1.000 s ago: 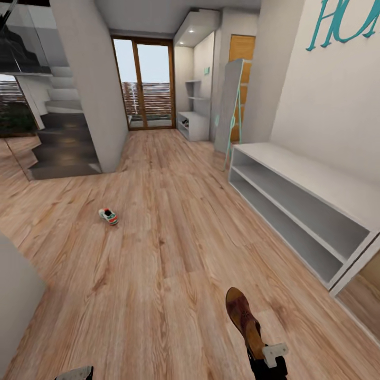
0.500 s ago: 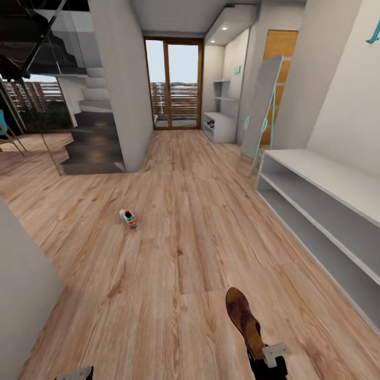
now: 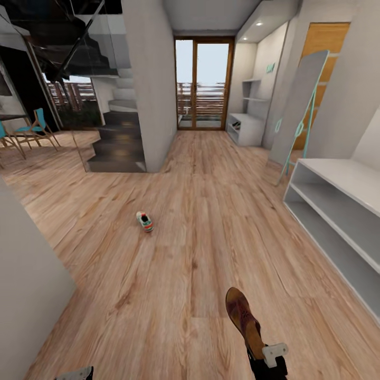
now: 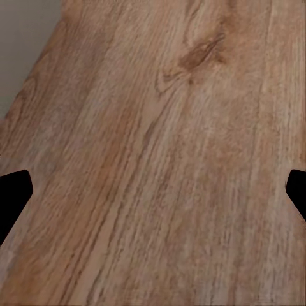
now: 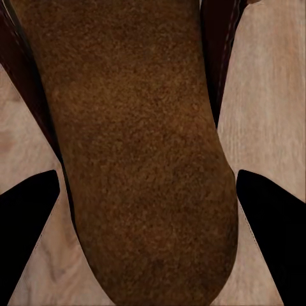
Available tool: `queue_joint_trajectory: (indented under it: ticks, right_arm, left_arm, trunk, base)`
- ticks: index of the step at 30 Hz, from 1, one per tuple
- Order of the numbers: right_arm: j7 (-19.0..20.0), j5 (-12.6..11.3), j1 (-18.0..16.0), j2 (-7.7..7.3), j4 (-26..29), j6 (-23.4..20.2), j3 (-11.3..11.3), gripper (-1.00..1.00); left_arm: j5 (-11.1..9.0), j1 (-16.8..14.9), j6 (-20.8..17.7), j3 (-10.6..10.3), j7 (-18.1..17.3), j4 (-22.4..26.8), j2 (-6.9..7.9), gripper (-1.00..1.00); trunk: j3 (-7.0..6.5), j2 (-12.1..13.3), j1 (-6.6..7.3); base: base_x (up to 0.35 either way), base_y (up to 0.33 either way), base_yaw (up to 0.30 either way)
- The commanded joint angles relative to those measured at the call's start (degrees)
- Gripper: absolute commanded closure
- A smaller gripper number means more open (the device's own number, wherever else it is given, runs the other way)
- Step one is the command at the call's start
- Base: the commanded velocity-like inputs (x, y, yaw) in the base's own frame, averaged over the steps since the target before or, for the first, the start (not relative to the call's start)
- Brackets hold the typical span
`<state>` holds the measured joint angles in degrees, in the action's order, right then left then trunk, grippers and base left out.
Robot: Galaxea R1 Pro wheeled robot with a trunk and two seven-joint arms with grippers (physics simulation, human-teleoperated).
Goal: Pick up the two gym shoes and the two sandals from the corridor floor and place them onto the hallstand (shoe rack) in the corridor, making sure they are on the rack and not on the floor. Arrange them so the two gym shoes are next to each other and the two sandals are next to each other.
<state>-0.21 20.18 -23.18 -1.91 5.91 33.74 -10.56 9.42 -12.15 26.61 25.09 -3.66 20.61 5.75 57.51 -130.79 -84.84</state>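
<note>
My right gripper (image 3: 266,356) is shut on the heel end of a brown sandal (image 3: 243,316), which sticks out forward above the corridor floor (image 3: 211,237). In the right wrist view the sandal (image 5: 137,146) spans the gap between the dark fingers (image 5: 29,239). One white gym shoe (image 3: 144,221) with green and red trim lies alone on the planks, ahead and to the left. The white hallstand (image 3: 338,182) with its open shelves runs along the right wall. My left gripper (image 3: 74,373) hangs low at the left, open (image 4: 153,191) over bare planks.
A grey wall corner (image 3: 26,285) stands close on the left. Ahead are a white pillar (image 3: 148,84), dark stairs (image 3: 119,145), a leaning teal-framed mirror (image 3: 298,111), a far white shelf unit (image 3: 248,129) and glass doors (image 3: 203,84). Teal chairs (image 3: 31,129) stand far left.
The head view has swung to the left, so the gym shoe, hallstand and doors have shifted right in the picture. The sandal stays held in my right gripper; both arms keep their pose.
</note>
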Motion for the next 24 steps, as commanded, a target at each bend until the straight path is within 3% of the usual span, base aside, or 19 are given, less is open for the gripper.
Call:
queue_joint_trajectory:
  ticks: [1, 24]
  right_arm:
    - [0.04, 0.56, -0.02, -0.01, -0.02, 0.19, -0.51, 1.0]
    - [0.04, 0.56, -0.03, -0.02, -0.02, 0.19, -0.51, 1.0]
  left_arm:
    - [0.41, -0.06, 0.2, 0.49, -0.38, -0.05, -0.05, -1.0]
    - [0.34, -0.06, 0.2, 0.49, -0.33, -0.05, -0.06, -1.0]
  trunk:
    - [0.05, -0.02, -0.02]
    - [0.05, -0.02, -0.02]
  base:
    - [0.335, -0.15, 0.279]
    - [0.28, -0.209, 0.279]
